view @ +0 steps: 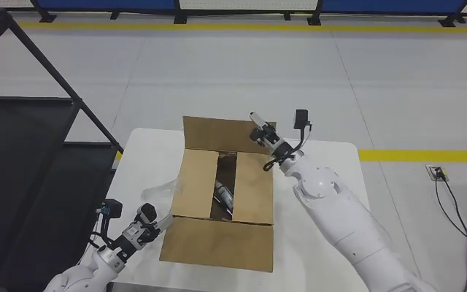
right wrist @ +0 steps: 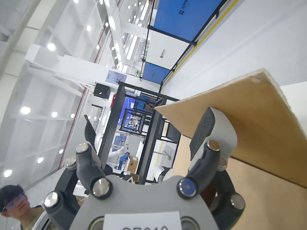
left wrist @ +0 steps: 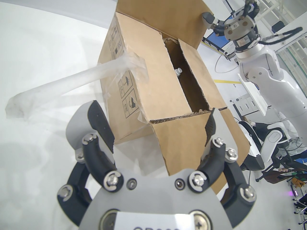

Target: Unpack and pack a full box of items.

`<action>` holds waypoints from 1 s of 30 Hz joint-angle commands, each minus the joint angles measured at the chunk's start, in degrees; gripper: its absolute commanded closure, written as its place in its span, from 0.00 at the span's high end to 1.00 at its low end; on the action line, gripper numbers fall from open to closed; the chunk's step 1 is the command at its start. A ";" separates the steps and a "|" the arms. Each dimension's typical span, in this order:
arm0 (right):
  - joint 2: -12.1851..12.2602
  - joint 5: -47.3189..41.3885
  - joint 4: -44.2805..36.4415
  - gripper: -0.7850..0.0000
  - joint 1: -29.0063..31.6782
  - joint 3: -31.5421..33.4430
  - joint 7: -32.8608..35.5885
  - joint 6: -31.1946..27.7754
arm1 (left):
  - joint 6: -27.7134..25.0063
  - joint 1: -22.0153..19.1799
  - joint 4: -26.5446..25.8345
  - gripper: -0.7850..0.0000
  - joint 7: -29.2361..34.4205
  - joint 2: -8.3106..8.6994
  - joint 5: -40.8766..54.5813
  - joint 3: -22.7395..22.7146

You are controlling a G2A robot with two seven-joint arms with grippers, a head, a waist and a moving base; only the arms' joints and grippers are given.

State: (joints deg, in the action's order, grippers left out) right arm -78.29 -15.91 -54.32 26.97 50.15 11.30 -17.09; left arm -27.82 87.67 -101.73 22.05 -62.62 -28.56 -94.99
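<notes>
Starting nearest the robot, the left hand was found low over the white table, just beside the near left corner of the cardboard box. Its fingers were spread wide and nothing was gripped. The corner of the near flap was seen just ahead of them, and whether it was touched could not be told. The box was set upright near the middle of the table with its top opened. The near flap was folded outward, and the two side flaps were laid nearly flat over the top with a narrow gap left between them. A strip of clear tape was seen hanging off the box's left side. Through the gap an item with a white cap was made out inside the box. Farther on, the far flap was stood up. The right hand was held at that flap's right edge, its fingers parted wide and nothing clasped, with one finger just beside the flap's face. Beyond the table, pale floor crossed by a yellow line was seen.
</notes>
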 commanded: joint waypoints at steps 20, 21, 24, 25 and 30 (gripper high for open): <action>-9.86 -7.13 30.08 1.00 -13.81 -5.75 8.53 5.48 | 0.00 0.00 0.00 1.00 0.00 0.00 0.00 0.00; -10.12 -7.19 30.80 1.00 -14.04 -5.76 9.15 5.25 | 0.00 0.00 0.00 1.00 0.00 0.00 0.00 0.00; -10.67 -7.18 32.42 1.00 -14.56 -5.64 10.44 4.10 | 0.00 0.00 0.00 1.00 0.00 0.00 0.00 0.00; -10.84 -7.10 32.96 1.00 -14.73 -5.61 10.90 3.85 | 0.00 0.00 0.00 1.00 0.00 0.00 0.00 0.00; -11.40 -7.81 35.04 1.00 -15.25 -5.02 16.93 2.48 | 0.00 0.00 0.00 1.00 0.00 0.00 0.00 0.00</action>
State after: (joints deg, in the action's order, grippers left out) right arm -89.63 -23.62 -19.79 11.85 44.99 26.93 -14.49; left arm -27.82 87.67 -101.73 22.05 -62.62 -28.56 -94.99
